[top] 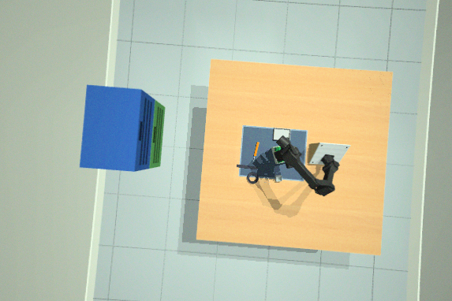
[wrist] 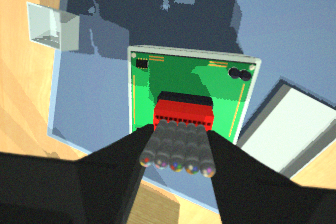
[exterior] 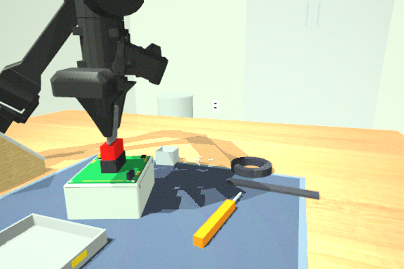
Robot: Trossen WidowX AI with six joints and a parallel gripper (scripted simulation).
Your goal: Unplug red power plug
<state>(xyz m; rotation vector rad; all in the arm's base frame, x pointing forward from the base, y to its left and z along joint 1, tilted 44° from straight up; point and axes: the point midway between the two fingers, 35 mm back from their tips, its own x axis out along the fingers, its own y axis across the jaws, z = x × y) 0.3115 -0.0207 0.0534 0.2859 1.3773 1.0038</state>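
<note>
Gripping the red plug (exterior: 112, 149) (wrist: 182, 111), the claw (exterior: 111, 140) (wrist: 179, 133) is standing partly open around it; rocking gently side to side, not hauling upward, is probably suiting the tight socket (exterior: 111, 166) (wrist: 185, 98).
</note>
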